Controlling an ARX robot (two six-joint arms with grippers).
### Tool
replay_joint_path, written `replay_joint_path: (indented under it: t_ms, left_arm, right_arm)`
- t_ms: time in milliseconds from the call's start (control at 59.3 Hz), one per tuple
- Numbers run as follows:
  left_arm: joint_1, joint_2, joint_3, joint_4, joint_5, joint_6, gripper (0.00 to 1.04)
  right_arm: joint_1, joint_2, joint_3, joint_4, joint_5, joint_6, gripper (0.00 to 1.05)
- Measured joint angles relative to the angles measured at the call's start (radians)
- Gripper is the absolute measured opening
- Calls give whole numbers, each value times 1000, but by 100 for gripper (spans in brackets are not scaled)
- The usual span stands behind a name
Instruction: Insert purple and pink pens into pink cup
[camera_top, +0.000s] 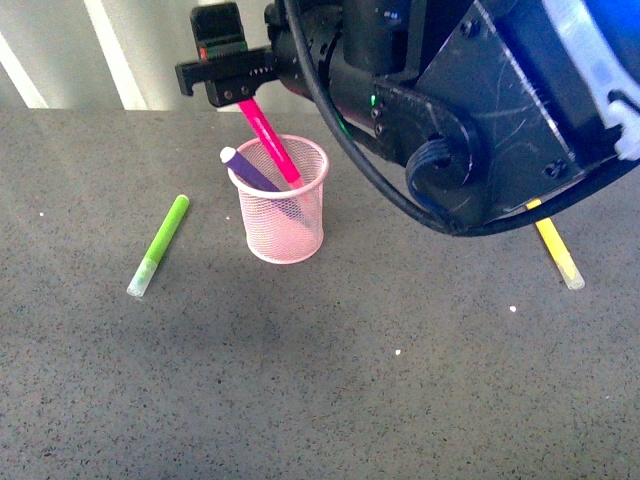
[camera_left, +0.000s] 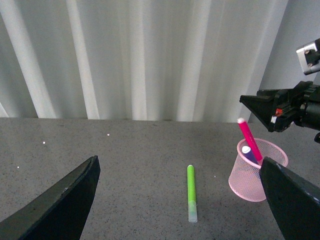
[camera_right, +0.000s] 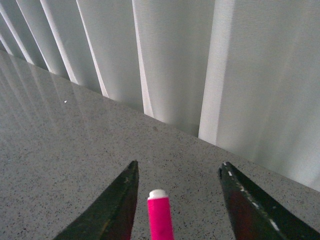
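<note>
Green pen (camera_top: 160, 245): lies flat on the table (camera_top: 320, 380), left of the cup and apart from it.

Cup (camera_top: 285, 215): pink mesh, stands upright on the table. Both task pens are in it.

Purple pen (camera_top: 250, 170): inside the cup, leaning. Its white tip pokes out over the left side of the rim.

Pink pen (camera_top: 270, 140): inside the cup, leaning. Its top sticks up well above the rim, at the right gripper.

Right gripper (camera_top: 225, 82): just above the cup. In the right wrist view its two fingers (camera_right: 117, 210) are spread, with the pink pen's top (camera_right: 160, 215) between them and touching neither. It has let go.

Yellow pen (camera_top: 558, 253): lies flat on the table, far right of the cup, partly hidden by the right arm (camera_top: 450, 100).

Left gripper (camera_left: 180, 200): seen only in the left wrist view. Its fingers (camera_left: 60, 205) are wide apart and hold nothing. The cup is by its one finger.
</note>
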Motion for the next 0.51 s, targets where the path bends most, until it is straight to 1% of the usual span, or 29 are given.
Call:
replay_joint_path:
  t_ms: [17,84,186,270,371,388,472,506]
  left_arm:
    - [0,0,0,0,0,0,98]
    - [0,0,0,0,0,0,98]
    - [0,0,0,0,0,0,98]
    - [0,0,0,0,0,0,98]
    - [0,0,0,0,0,0,98]
    - [0,0,0,0,0,0,98]
    - [0,0,0,0,0,0,98]
    - [0,0,0,0,0,0,98]
  right_arm:
    - [0,-4,0,-2,2,0,71]
    - [-5,-42,-11,-20,27,14,83]
    - [-11,-126,-48,-87,91,39,99]
    - [-22,-215,-90,-174,161,63,97]
    - [-54,-402,-190,-341,257,105,98]
    - [-56,-413,-196,-349,262,106,98]
    - [-92,-661,-335,-523,335,117,98]
    - [-100,-743,-380,-569,361,112,98]
